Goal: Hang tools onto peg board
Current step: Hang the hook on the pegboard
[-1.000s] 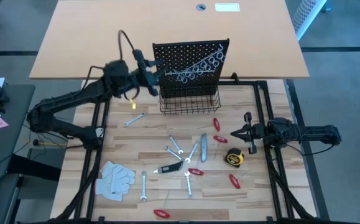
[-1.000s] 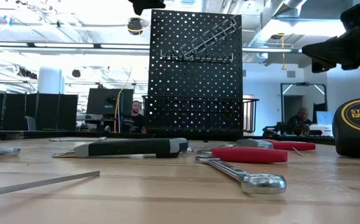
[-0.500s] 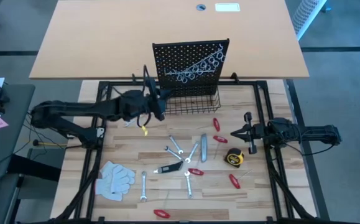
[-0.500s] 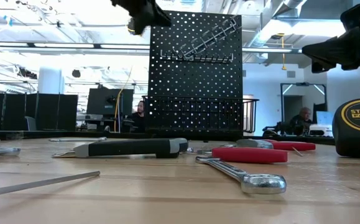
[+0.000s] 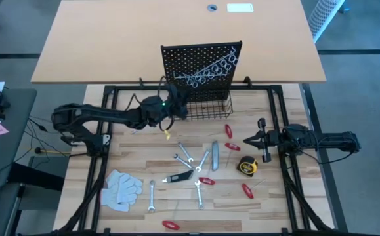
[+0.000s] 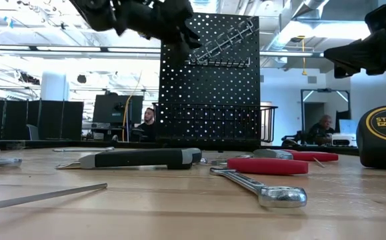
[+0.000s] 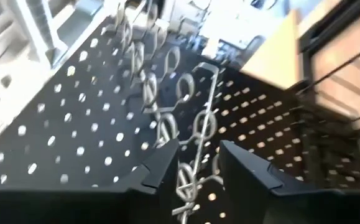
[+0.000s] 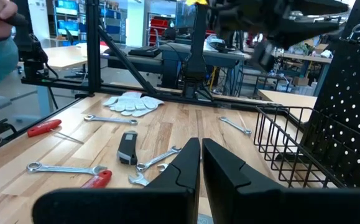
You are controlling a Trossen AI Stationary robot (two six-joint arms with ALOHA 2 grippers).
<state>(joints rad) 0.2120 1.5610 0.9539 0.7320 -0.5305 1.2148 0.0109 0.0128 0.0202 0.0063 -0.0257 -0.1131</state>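
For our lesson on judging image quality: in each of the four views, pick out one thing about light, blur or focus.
High view: even light, soft shadows under the tools. Low view: bright ceiling behind makes the peg board and the left gripper dark silhouettes; the near wrench looks soft. Left wrist view: the hooks are smeared by motion blur. Right wrist view: the gloves are sharp, the near fingers dark.

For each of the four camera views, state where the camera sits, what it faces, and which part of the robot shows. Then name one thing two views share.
High view: above the table, looking straight down; both arms show, left hand at the peg board.
Low view: at table-top height, facing the peg board across a wrench; arms enter from above.
Left wrist view: on the left arm, facing the board's hooks past its own open fingers.
Right wrist view: on the right arm, facing the white gloves past its shut right hand.
Shared: high and low views both show the tape measure.
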